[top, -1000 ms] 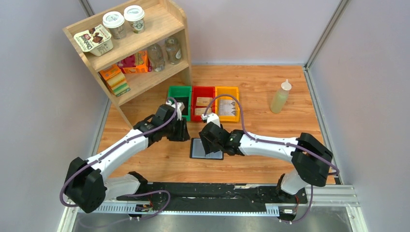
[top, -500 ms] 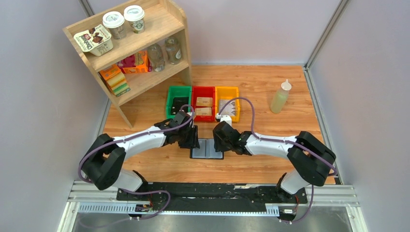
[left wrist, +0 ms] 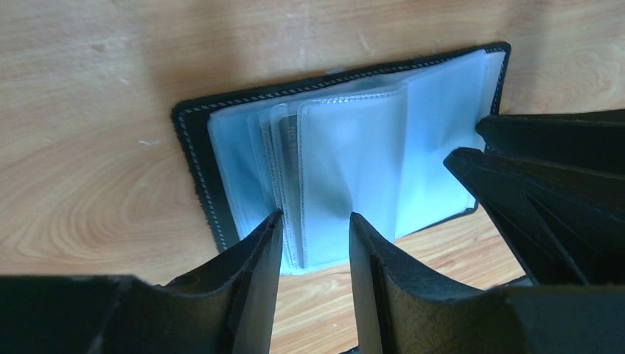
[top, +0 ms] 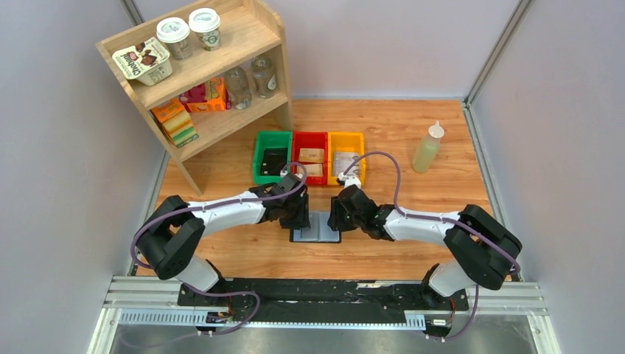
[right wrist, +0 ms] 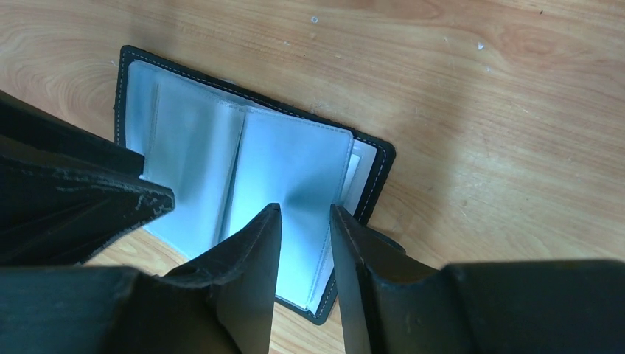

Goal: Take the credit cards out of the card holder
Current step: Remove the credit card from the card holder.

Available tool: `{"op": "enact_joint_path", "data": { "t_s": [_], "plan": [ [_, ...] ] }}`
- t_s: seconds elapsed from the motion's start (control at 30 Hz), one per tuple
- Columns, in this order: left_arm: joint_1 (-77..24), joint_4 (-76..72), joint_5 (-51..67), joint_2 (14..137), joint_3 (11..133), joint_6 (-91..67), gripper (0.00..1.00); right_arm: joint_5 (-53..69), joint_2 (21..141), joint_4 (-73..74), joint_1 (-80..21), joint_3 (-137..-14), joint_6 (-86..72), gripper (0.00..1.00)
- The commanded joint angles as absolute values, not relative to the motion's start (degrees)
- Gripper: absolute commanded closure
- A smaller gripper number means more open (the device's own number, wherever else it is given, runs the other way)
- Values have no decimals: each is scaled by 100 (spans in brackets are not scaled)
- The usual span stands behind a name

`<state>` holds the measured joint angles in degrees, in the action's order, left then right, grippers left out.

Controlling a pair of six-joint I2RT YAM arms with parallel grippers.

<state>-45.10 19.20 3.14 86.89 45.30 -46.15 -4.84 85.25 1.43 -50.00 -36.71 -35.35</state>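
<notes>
The card holder (top: 315, 228) lies open on the table, a black wallet with pale blue clear sleeves fanned up. It shows in the left wrist view (left wrist: 354, 140) and the right wrist view (right wrist: 221, 155). A grey card edge with lettering (left wrist: 290, 147) sits inside one sleeve. My left gripper (top: 301, 214) is open at the holder's left side, jaws astride a raised sleeve (left wrist: 315, 217). My right gripper (top: 337, 214) is open at its right side, jaws over the outer sleeve (right wrist: 304, 209). A dark flat thing (top: 274, 157) lies in the green bin.
Green (top: 259, 161), red (top: 310, 137) and yellow (top: 346, 137) bins stand in a row behind the holder; the red one holds tan packets. A wooden shelf (top: 221, 66) with cups and boxes is at the back left. A squeeze bottle (top: 428, 147) stands at the back right.
My left gripper has come from near the green bin down to the holder's left side. My right gripper has shifted from over the holder to its right edge.
</notes>
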Motion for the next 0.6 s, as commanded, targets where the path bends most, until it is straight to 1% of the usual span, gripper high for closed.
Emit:
{"op": "enact_joint_path", "data": {
  "t_s": [0.0, 0.1, 0.2, 0.37, 0.57],
  "plan": [
    [-4825, 1942, 27, 8719, 4851, -4983, 54, -132, 8622, 229, -4975, -3358, -3603, 63],
    [-4948, 1925, 18, 8605, 4922, -5159, 57, -97, 8552, 132, -4922, -3252, -3621, 62],
    [-5027, 1899, -130, 8482, 4940, -5308, 64, 193, 8455, 62, -4861, -3147, -3639, 61],
    [-5106, 1802, -149, 8315, 4939, -5528, 67, 360, 8359, 53, -4764, -3015, -3639, 60],
    [-5229, 1907, -290, 8279, 5045, -5581, 66, 387, 8183, 53, -4755, -2936, -3595, 57]
  ]
}}
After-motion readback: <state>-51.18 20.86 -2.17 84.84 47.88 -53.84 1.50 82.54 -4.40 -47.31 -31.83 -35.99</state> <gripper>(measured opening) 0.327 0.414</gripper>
